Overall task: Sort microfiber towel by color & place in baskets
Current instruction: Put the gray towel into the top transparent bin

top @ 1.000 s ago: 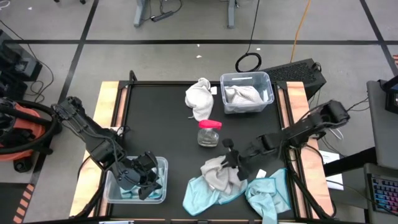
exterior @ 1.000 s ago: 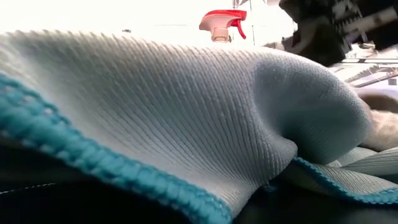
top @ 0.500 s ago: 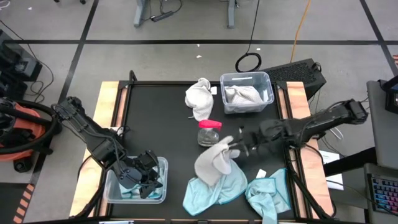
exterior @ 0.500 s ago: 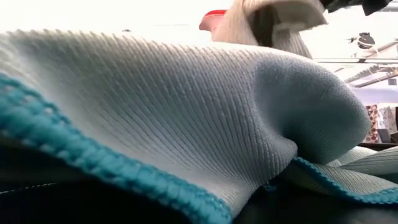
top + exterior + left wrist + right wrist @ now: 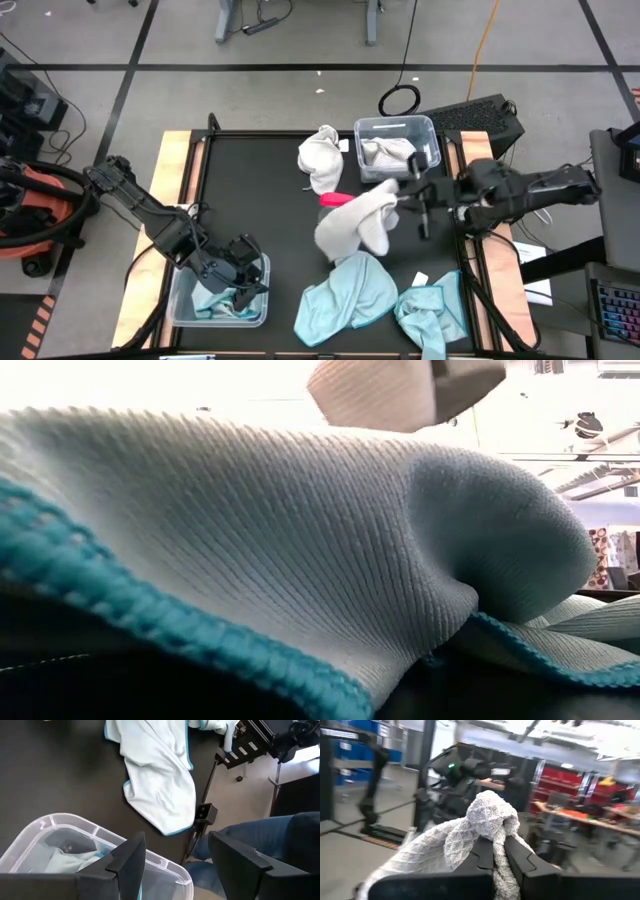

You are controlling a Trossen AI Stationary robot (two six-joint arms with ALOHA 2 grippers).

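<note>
While the right hand point(image 5: 400, 192) is gripping a grey waffle-weave towel point(image 5: 358, 217) tight between its fingers and holding it in the air above the bench point(image 5: 260, 200), the cloth is hanging in a loose fold over the red-topped spray bottle. Just beyond the bottle, the far basket point(image 5: 396, 149), a clear rounded-corner tub near the bench's far edge, is holding 1 grey towel; a white towel point(image 5: 321, 157) is lying bunched beside it. Nearer than the bottle, 2 soft light-blue towels point(image 5: 345, 298) with teal stitched hems are sprawling up to the near edge. Well left of the bottle, the left hand point(image 5: 240, 285) is hovering wide over the near basket point(image 5: 216, 303), with blue cloth inside. Bare black bench is lying between.
</note>
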